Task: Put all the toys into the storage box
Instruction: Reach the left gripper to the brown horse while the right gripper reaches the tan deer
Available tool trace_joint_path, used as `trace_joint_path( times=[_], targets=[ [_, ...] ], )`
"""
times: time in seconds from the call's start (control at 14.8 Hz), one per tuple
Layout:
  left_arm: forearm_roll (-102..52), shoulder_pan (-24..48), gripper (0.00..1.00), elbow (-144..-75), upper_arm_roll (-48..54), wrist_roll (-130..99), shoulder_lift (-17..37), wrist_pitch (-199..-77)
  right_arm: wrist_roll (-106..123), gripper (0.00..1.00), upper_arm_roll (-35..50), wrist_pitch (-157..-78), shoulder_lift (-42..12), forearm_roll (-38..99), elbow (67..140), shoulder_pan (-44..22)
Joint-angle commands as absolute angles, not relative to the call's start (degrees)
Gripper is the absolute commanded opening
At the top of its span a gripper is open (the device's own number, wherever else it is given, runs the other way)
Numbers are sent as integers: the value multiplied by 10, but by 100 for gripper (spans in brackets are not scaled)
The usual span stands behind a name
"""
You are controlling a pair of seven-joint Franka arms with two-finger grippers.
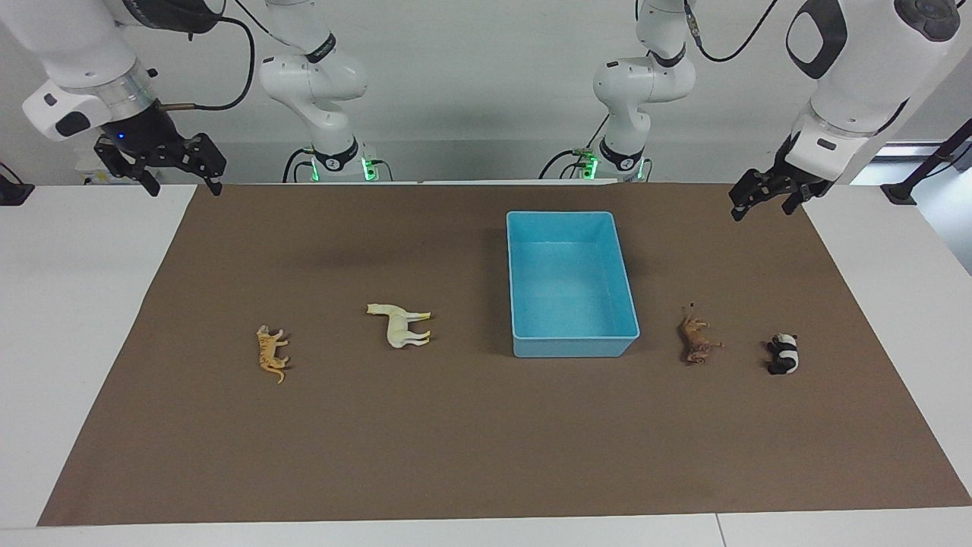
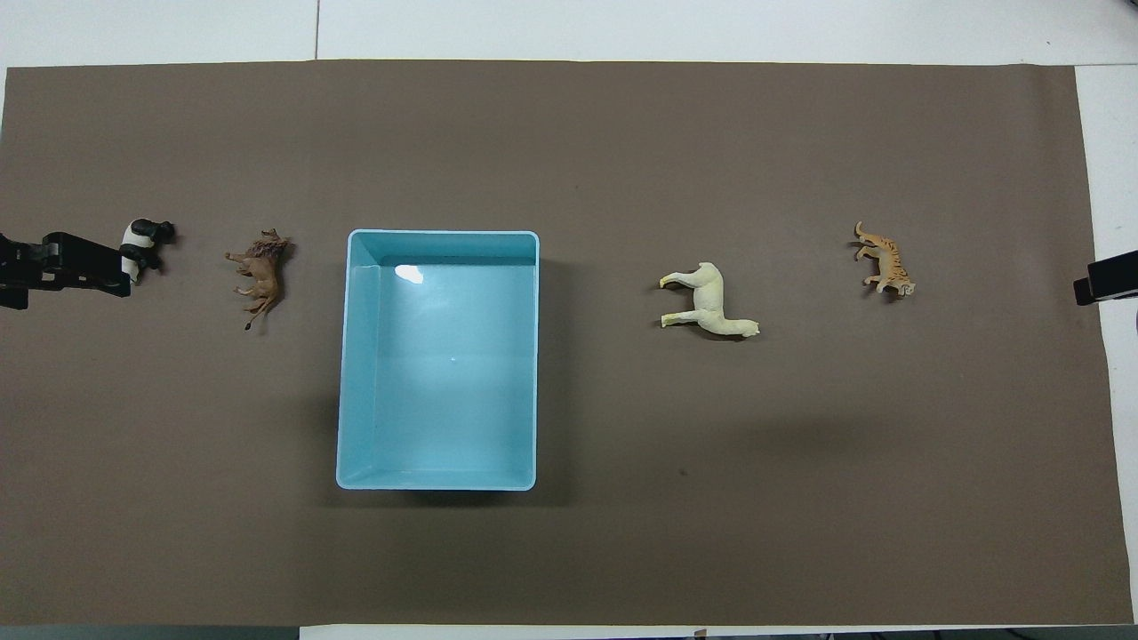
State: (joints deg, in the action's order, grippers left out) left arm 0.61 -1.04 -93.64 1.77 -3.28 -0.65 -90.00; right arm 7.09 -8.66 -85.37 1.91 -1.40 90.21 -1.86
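Note:
The light blue storage box stands empty in the middle of the brown mat. All the toys lie on their sides in a row level with the box's end farther from the robots. The brown lion and black-and-white panda are toward the left arm's end. The cream horse and orange tiger are toward the right arm's end. My left gripper hangs open and empty, raised over the mat's edge. My right gripper is raised over the mat's other end, open and empty.
A brown mat covers most of the white table. Bare white strips run along both ends. A black clamp stand sits at the table's edge by the left arm.

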Motion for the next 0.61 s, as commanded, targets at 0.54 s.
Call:
trace_joint_path(
  times=[0.54],
  targets=[
    [-2, -9, 100, -1032, 17, -29, -44, -1037, 61, 100, -83, -847, 34, -25, 918, 1]
  ],
)
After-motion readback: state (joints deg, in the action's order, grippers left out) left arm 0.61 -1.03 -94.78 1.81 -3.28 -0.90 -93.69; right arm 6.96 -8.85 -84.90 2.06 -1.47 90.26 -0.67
